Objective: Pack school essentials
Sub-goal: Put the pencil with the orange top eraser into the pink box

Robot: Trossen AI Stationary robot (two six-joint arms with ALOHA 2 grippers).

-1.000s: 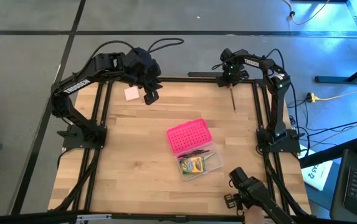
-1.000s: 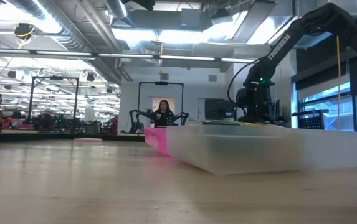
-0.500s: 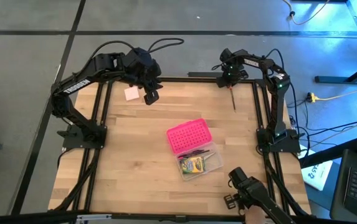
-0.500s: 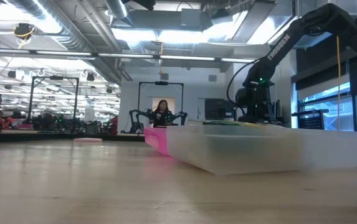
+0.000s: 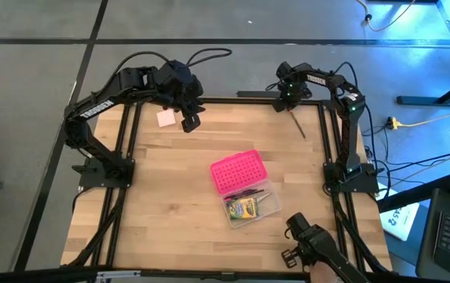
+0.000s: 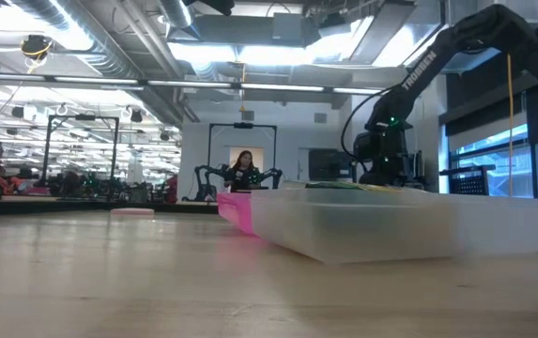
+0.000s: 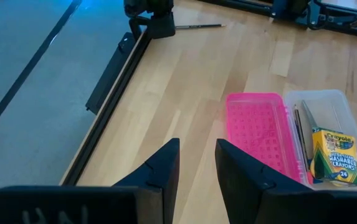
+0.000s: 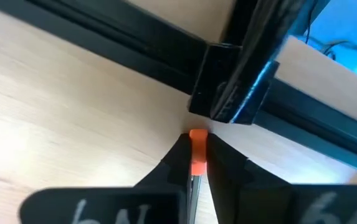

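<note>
The right hand (image 5: pixel 290 108) is down at the worktop's (image 5: pixel 162 196) far right corner, close against the black frame rail. Its two fingers are nearly closed on the orange-tipped end of a thin pencil (image 5: pixel 298 126), seen in the right wrist view as an orange end (image 8: pixel 196 151) pinched between the fingertips. From above, the rest of the pencil slants away from the hand along the worktop toward the right edge; whether its free end touches the wood cannot be told.

The pencil looks light, stiff and narrow, with a smooth round or faceted body that may roll or swivel in a pinch. Held at one end like this, it will likely pivot and droop. A grip nearer its middle would probably carry it more steadily.

The left hand (image 5: pixel 190 122) waits above the far left corner, fingers a little apart and holding nothing. Just beside it, toward the far left corner, lies a pink pad (image 5: pixel 166 118), flat, light and soft-edged. Lying so low, it would best be taken by its edges.

Near the worktop's middle sits a clear case (image 5: pixel 252 207) with its pink lid (image 5: pixel 238 172) folded open on the far side. Inside are a crayon box (image 5: pixel 244 208) and some slim dark items alongside it. The box is light card, easily dented.
</note>
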